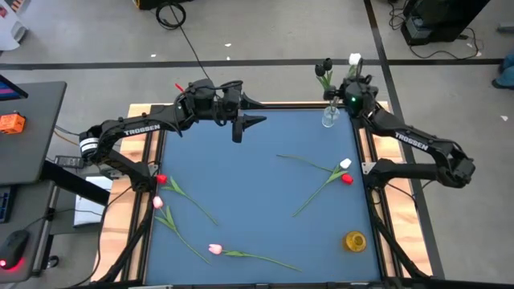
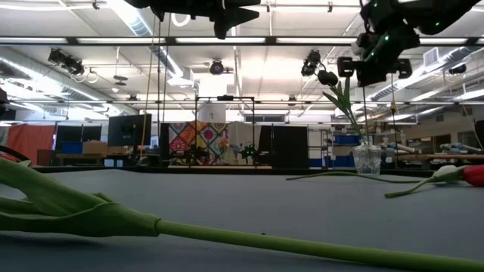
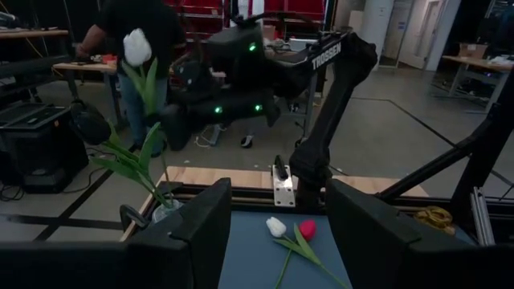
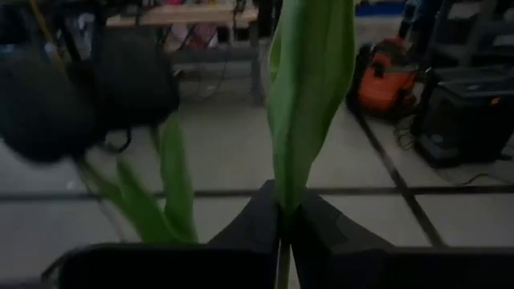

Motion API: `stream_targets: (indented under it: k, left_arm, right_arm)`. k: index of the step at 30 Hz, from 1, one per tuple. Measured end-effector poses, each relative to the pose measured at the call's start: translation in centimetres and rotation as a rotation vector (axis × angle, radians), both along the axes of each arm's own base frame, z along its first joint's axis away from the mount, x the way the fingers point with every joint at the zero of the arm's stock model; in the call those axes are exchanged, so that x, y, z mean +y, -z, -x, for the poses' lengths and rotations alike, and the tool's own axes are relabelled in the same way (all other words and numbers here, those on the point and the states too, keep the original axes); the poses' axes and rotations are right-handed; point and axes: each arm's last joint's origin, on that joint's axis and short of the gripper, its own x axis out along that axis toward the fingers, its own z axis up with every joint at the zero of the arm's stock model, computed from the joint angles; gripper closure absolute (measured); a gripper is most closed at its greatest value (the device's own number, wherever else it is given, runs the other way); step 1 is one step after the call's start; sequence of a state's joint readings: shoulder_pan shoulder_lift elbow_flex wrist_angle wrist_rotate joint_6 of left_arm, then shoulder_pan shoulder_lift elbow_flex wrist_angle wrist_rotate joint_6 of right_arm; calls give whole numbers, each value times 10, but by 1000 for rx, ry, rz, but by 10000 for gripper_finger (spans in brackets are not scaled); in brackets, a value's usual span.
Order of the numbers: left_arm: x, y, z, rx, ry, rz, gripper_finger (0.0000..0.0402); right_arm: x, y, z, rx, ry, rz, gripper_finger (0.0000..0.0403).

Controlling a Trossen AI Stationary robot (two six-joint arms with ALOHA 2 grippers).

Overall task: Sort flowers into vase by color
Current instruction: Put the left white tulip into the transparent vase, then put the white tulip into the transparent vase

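Flowers lie spread over the blue tabletop (image 1: 265,193), and three stand at the clear glass vase (image 1: 330,117) in the far right corner. The right tool (image 4: 283,233) is high above this vase and pinches the green stem and leaf of a white tulip (image 1: 354,60) between its pressed fingers; the white head stands above the tool in the left wrist view. Two black tulips (image 1: 324,67) already stand in the vase, just beside the held one, with their heads leaning to the left of the right tool. Nearer to the front from this tool, a white flower (image 1: 344,164) and a red flower (image 1: 347,178) lie close together by the right edge, their stems running toward the middle of the tabletop. Still nearer, in the front right corner, stands a small yellow vase (image 1: 355,240). The left tool (image 1: 250,121) hangs in the air over the far middle of the tabletop, its fingers spread apart and holding nothing. Toward the front and left from it lie a red tulip (image 1: 161,180) and a pale pink tulip (image 1: 157,202) by the left edge, and another pink tulip (image 1: 214,250) lies near the front edge. A person in dark clothes (image 3: 132,32) stands in the room behind the vase.
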State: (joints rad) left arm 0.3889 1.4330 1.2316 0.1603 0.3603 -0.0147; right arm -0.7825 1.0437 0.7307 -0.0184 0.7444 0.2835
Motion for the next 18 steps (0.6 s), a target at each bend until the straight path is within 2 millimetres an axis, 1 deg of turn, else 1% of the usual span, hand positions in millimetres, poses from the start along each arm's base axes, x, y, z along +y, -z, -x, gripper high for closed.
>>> stream_targets:
  k: [4,7,12,18]
  left_arm:
    - [0,0,0,0,0,0,194]
    - [0,0,0,0,0,0,194]
    - [0,0,0,-1,0,-1,194]
    - [0,0,0,0,0,0,194]
  right_arm:
    - [-7,13,-1,-28,-24,-94,341]
    - [-8,19,1,-41,-39,-148,326]
    - [-1,17,8,-77,-107,-220,309]
    - [10,13,20,-129,-140,-394,297]
